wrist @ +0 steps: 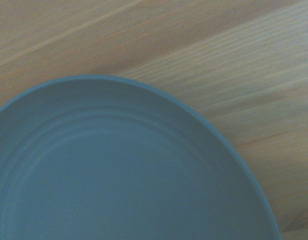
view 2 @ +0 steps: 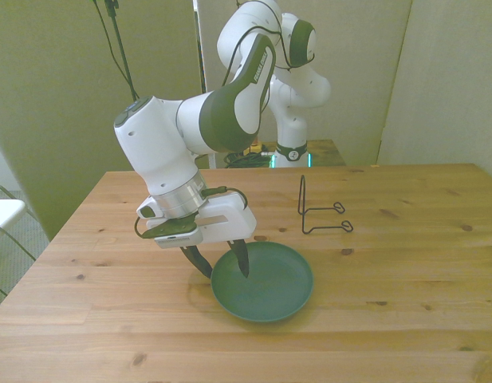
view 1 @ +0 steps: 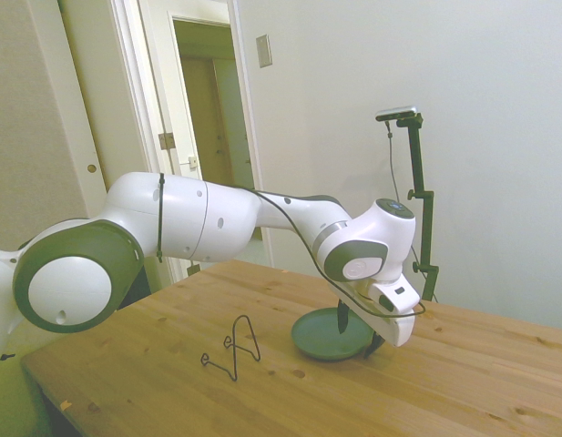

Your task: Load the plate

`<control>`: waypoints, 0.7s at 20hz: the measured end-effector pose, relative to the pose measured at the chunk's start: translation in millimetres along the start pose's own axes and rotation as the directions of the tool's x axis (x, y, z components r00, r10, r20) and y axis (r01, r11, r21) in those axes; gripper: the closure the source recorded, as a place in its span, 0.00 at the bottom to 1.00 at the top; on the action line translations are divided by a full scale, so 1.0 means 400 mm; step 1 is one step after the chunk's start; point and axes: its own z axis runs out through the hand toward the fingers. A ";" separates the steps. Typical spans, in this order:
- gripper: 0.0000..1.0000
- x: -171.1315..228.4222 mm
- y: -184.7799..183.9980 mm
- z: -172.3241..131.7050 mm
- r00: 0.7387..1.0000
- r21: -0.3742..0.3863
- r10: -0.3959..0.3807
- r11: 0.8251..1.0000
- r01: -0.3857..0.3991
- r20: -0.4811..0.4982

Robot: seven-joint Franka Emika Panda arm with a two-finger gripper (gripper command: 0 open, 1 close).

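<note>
Wooden table [view 2: 405, 263] bears teal plate [view 2: 273, 291]; gripper [view 2: 223, 263] spread wide, fingers straddling its rim; wire stand [view 2: 317, 211] well apart.

Wooden table [view 2: 405, 263]: teal plate [view 2: 273, 291] flat, wire stand [view 2: 317, 211] nr it.

The plate [view 2: 273, 291] is plain matte teal, the table [view 2: 405, 263] pale grained wood with dark knots, the wire stand [view 2: 319, 211] black, the arm [view 2: 162, 152] white and grey.
</note>
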 end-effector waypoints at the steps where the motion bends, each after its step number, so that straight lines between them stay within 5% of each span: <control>1: 1.00 0.002 0.002 0.000 1.000 -0.001 0.001 1.000 -0.001 -0.001; 14: 1.00 0.012 0.015 0.014 1.000 -0.015 0.005 1.000 -0.005 0.003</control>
